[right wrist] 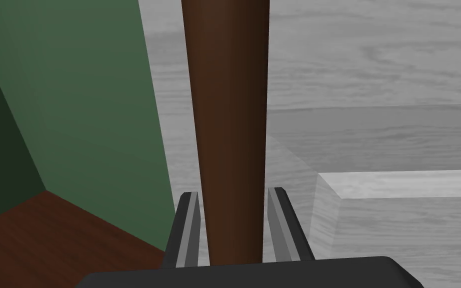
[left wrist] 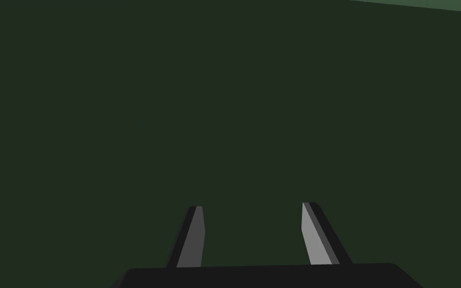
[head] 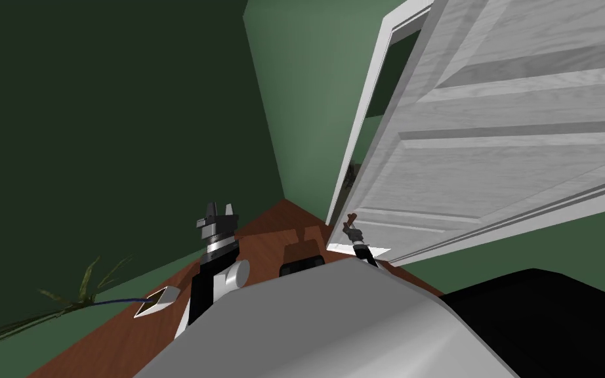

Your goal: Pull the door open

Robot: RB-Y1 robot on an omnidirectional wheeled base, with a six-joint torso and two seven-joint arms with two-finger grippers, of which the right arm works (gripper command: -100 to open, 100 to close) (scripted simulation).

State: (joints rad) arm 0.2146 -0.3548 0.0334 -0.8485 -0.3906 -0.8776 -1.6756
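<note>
Green walls (head: 308,98) and a reddish-brown floor (head: 275,230) frame the scene. The right gripper's (right wrist: 234,195) fingers (right wrist: 190,225) sit drawn in on a dark brown handle (right wrist: 227,125), pressing both its sides. Behind the handle stands the pale grey panelled door (head: 491,131), ajar at the robot's front right. The handle looks rigid and smooth and could slip, and the door likely swings heavily on its hinges, so a firm hold on the handle suits. The left gripper (left wrist: 249,205) hangs well apart, fingers spread and holding nothing.

Red-brown wood floor (head: 265,231), small white square plant pot standing on it nr wall (head: 98,131), thin-leaved plant growing out of it
</note>
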